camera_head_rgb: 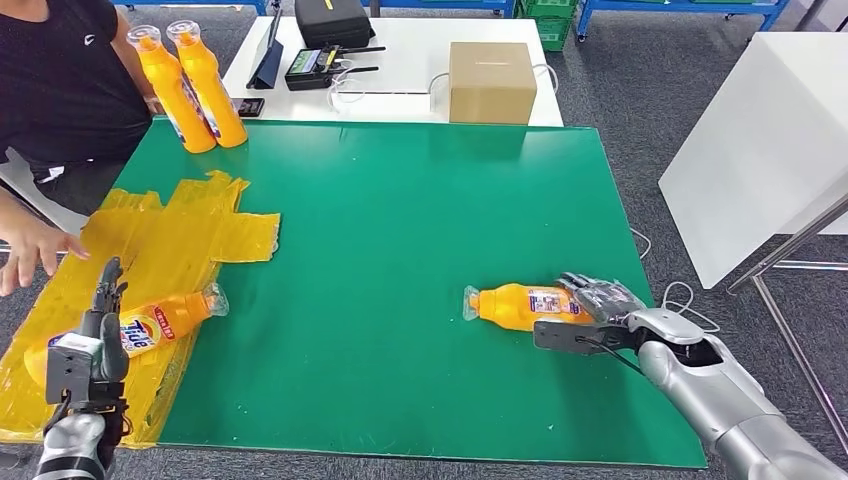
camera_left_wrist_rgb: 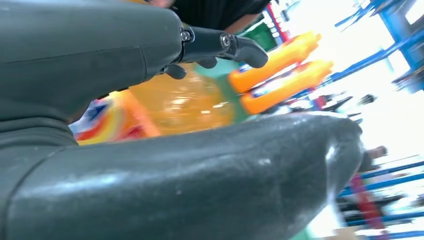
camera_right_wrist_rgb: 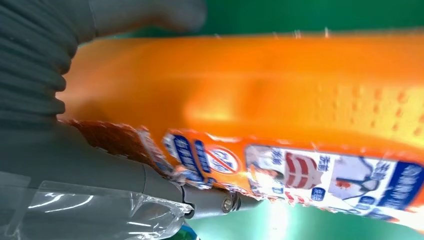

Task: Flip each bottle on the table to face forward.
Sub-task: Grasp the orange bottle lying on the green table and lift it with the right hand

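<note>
Two orange bottles (camera_head_rgb: 192, 88) stand upright at the far left corner of the green table (camera_head_rgb: 400, 210). A third orange bottle (camera_head_rgb: 165, 322) lies on a yellow plastic sheet (camera_head_rgb: 170, 235) at the near left, its Tide label up and cap toward the table's middle. My left hand (camera_head_rgb: 95, 335) hovers over its base end with fingers (camera_left_wrist_rgb: 220, 42) stretched out; the bottle (camera_left_wrist_rgb: 185, 102) lies between thumb and fingers. A fourth bottle (camera_head_rgb: 520, 305) lies at the near right, back label (camera_right_wrist_rgb: 325, 175) showing, cap pointing left. My right hand (camera_head_rgb: 600, 305) grips its base end.
A person in a black shirt stands at the far left, one hand (camera_head_rgb: 30, 250) over the yellow sheet. Behind the green table, a white table carries a cardboard box (camera_head_rgb: 490, 80) and black devices (camera_head_rgb: 320, 60). A white cabinet (camera_head_rgb: 760, 140) stands on the right.
</note>
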